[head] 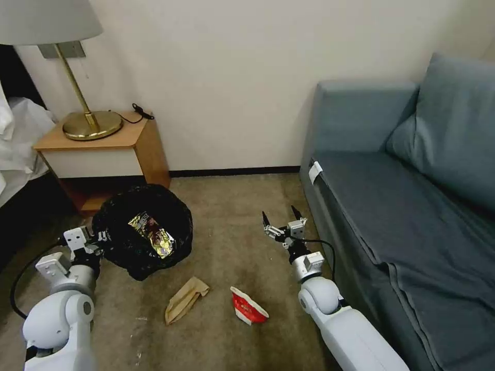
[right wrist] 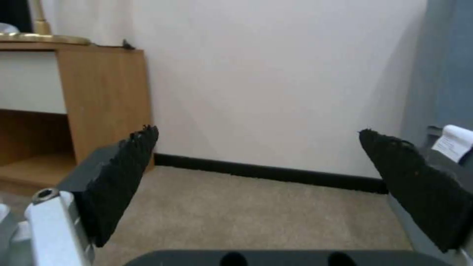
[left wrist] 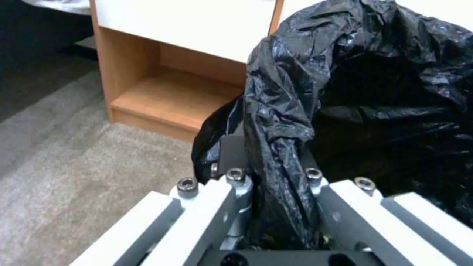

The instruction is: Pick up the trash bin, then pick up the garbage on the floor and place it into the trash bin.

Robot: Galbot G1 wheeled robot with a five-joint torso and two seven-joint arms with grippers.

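The trash bin (head: pixel 142 237), wrapped in its crinkled black bag, is held tilted above the carpet by my left gripper (head: pixel 100 238), which is shut on its rim (left wrist: pixel 276 147). A shiny yellow-brown snack wrapper (head: pixel 153 234) lies inside it. On the floor in front lie garbage items: a crumpled tan paper bag (head: pixel 184 299) and a crushed red-and-white paper cup (head: pixel 247 306). My right gripper (head: pixel 281 219) hangs open above the carpet beside the sofa, its black pads (right wrist: pixel 123 177) spread wide with nothing between them.
A wooden nightstand (head: pixel 105 154) with a brass lamp (head: pixel 90 123) stands behind the bin against the wall. A blue-grey sofa (head: pixel 407 206) fills the right side. White bedding (head: pixel 15 144) shows at the far left. Bare carpet (head: pixel 232 206) lies between nightstand and sofa.
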